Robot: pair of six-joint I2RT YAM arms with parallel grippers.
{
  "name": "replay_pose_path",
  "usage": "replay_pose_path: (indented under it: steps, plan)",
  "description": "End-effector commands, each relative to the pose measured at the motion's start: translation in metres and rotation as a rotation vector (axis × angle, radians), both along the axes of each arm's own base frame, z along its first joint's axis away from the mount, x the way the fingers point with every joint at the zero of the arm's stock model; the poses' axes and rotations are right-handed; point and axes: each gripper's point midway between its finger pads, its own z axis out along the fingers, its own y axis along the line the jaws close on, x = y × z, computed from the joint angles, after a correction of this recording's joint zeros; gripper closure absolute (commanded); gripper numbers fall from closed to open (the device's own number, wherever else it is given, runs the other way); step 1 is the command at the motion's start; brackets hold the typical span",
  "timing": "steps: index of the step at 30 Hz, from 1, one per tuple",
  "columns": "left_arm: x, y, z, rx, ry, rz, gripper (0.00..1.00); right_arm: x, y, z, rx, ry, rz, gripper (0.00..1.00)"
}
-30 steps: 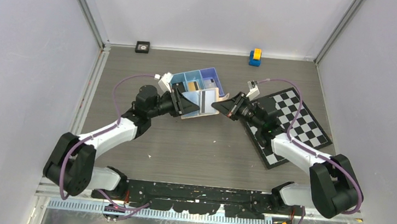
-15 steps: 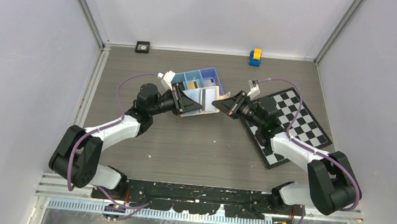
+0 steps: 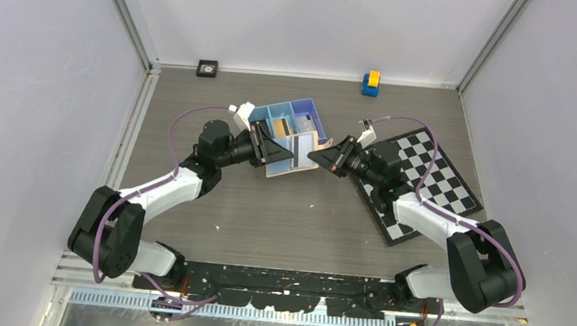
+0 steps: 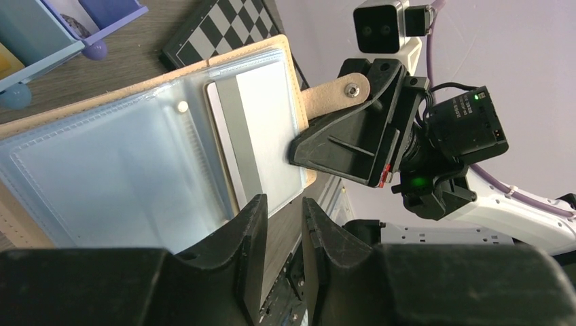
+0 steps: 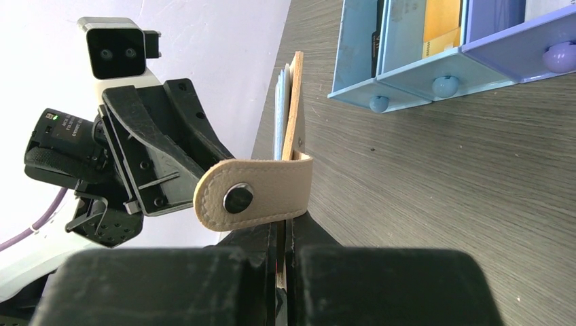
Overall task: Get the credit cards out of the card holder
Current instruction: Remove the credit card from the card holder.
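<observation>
The tan card holder (image 3: pixel 296 149) hangs open between both grippers, in front of the blue tray. My right gripper (image 5: pixel 285 221) is shut on its cover edge, just below the snap tab (image 5: pixel 255 193). In the left wrist view the clear sleeves (image 4: pixel 122 163) face me. A pale credit card (image 4: pixel 261 129) with a grey stripe sits in the right-hand sleeve. My left gripper (image 4: pixel 284 200) is open by a narrow gap just below that sleeve's lower corner, with nothing between the fingers. An orange-tan card (image 5: pixel 441 20) and a dark card (image 5: pixel 375 41) stand in the tray.
The blue three-compartment tray (image 3: pixel 310 109) stands just behind the holder. A chessboard (image 3: pixel 427 184) lies under the right arm. A yellow and blue block (image 3: pixel 370 82) and a small black object (image 3: pixel 207 68) sit at the back wall.
The left arm has shifted a little toward the back and its jaws have narrowed slightly. The holder has turned a bit between the grippers. The right gripper has kept its grip.
</observation>
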Motion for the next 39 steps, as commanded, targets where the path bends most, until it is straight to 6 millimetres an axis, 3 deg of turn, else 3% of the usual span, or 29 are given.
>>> replay_pose_path:
  steps: [1, 18, 39]
  plan:
    - [0.003, -0.004, 0.022, -0.02, -0.064, -0.014, 0.73, 0.004, 0.004, 0.03, 0.035, -0.099, 0.005, 1.0]
    - [0.009, -0.009, 0.004, 0.002, 0.018, -0.022, 0.72, 0.001, 0.006, 0.036, 0.067, -0.113, 0.028, 0.99]
    - [0.009, -0.015, 0.0, -0.025, 0.051, -0.058, 0.73, -0.002, 0.014, 0.038, 0.107, -0.111, 0.077, 1.0]
